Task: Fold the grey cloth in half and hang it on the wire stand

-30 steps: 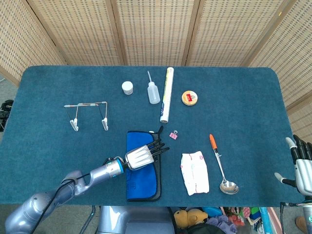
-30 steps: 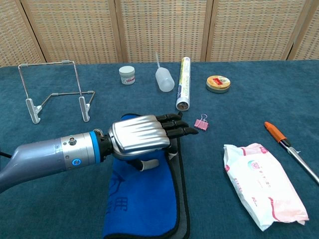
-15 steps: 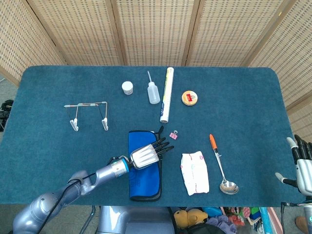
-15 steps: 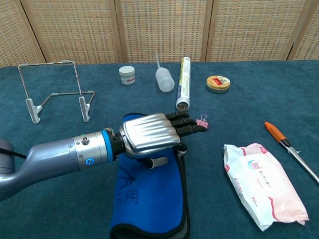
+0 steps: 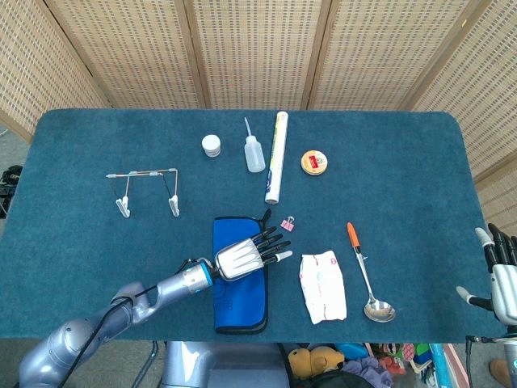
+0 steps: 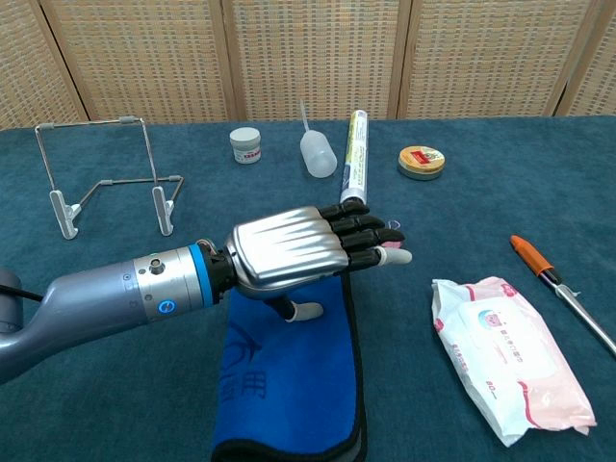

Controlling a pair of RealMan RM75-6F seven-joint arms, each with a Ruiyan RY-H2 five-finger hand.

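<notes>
Nearest me I count one cloth (image 5: 239, 283), blue on its upper face with a dark grey edge, lying folded flat at the near edge of the table (image 5: 81, 242). My left hand (image 6: 298, 254) is down on the cloth's far half with fingers stretched out and apart, palm down, grasping nothing; the cloth sits beneath and nearer than the fingertips. My right hand (image 5: 502, 275) stands off the table's near right corner, fingers pointing forward and spread, also empty.

To the right of the cloth I see one wipes packet (image 5: 323, 285) and one spoon with an orange handle (image 5: 364, 267). Just past the fingertips lies one pink binder clip (image 5: 287, 224). Farther left stands the single wire stand (image 5: 145, 188), well apart from the cloth. Along the far row: one white jar (image 5: 211, 145), one squeeze bottle (image 5: 254, 149), one tube (image 5: 277, 157), one round tin (image 5: 314, 162).
</notes>
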